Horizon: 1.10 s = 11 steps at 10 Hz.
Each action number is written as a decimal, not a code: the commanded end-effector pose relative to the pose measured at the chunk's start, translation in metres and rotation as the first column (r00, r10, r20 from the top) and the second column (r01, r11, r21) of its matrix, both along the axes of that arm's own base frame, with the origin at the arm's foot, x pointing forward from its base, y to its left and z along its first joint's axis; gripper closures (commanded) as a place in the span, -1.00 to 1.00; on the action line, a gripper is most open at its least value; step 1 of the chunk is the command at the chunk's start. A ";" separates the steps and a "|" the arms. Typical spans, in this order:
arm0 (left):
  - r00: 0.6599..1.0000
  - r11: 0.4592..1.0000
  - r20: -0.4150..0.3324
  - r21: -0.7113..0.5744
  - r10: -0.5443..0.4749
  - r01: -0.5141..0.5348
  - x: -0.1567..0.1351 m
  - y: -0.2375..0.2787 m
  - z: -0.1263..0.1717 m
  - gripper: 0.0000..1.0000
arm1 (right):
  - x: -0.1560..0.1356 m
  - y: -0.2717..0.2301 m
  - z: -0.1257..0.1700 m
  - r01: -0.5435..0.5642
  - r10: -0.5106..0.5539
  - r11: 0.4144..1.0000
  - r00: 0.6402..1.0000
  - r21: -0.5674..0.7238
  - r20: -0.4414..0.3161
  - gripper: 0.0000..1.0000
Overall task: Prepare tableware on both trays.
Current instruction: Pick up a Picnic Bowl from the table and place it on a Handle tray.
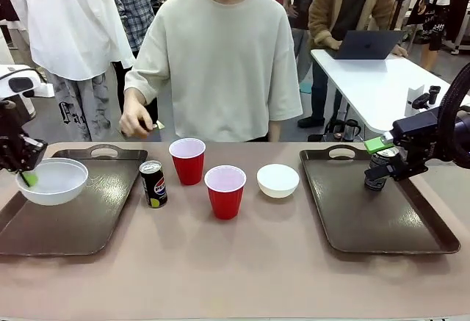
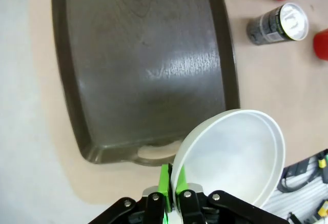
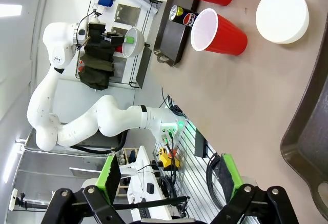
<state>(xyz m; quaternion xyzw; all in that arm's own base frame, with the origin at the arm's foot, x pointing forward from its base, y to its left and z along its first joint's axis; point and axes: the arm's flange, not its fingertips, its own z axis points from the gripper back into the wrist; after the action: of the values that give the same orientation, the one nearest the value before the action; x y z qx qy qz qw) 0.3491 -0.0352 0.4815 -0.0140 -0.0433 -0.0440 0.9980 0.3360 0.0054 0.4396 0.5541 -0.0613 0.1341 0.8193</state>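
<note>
My left gripper (image 1: 26, 178) (image 2: 171, 180) is shut on the rim of a white bowl (image 1: 55, 181) (image 2: 236, 157), holding it tilted well above the near edge of the left tray (image 1: 73, 225) (image 2: 143, 55). The right gripper (image 1: 376, 161) (image 3: 169, 175) stands open over the right tray (image 1: 382, 222) (image 3: 307, 131), higher than a dark can (image 1: 382, 159) that its fingers partly hide. Between the trays stand the Pepsi can (image 1: 153, 184) (image 3: 183, 15), two red cups (image 1: 187, 161) (image 1: 225, 191) and the second white bowl (image 1: 277, 180) (image 3: 282, 14).
A person stands at the far edge, one hand (image 1: 136, 121) hanging just beyond the table above the left tray's handle. A white side table (image 1: 374, 78) with a laptop is behind at the right. Bare tabletop (image 1: 235, 269) runs along the near side.
</note>
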 end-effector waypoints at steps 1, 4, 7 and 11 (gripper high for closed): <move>1.000 1.000 -0.005 0.015 -0.004 0.005 0.001 -0.014 0.005 0.90 | 0.000 0.001 -0.001 -0.001 0.000 1.000 1.000 0.022 0.007 -1.00; 1.000 1.000 0.018 -0.022 0.005 -0.004 0.004 0.001 -0.001 0.90 | 0.000 0.001 -0.001 -0.001 0.000 1.000 1.000 0.022 0.007 -1.00; 0.998 0.999 0.053 0.010 0.031 -0.032 0.007 0.010 -0.025 0.90 | 0.000 0.001 -0.001 -0.001 0.000 1.000 1.000 0.022 0.007 -1.00; 0.999 0.999 0.019 -0.007 0.033 -0.033 0.012 0.012 -0.058 0.90 | 0.000 0.001 -0.001 -0.001 0.000 1.000 1.000 0.022 0.007 -1.00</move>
<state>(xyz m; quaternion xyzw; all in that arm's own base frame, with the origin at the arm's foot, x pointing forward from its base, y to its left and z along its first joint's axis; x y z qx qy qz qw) 0.3633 -0.0260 0.4367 -0.0150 -0.0503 -0.0270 0.9983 0.3360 0.0055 0.4396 0.5541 -0.0612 0.1342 0.8193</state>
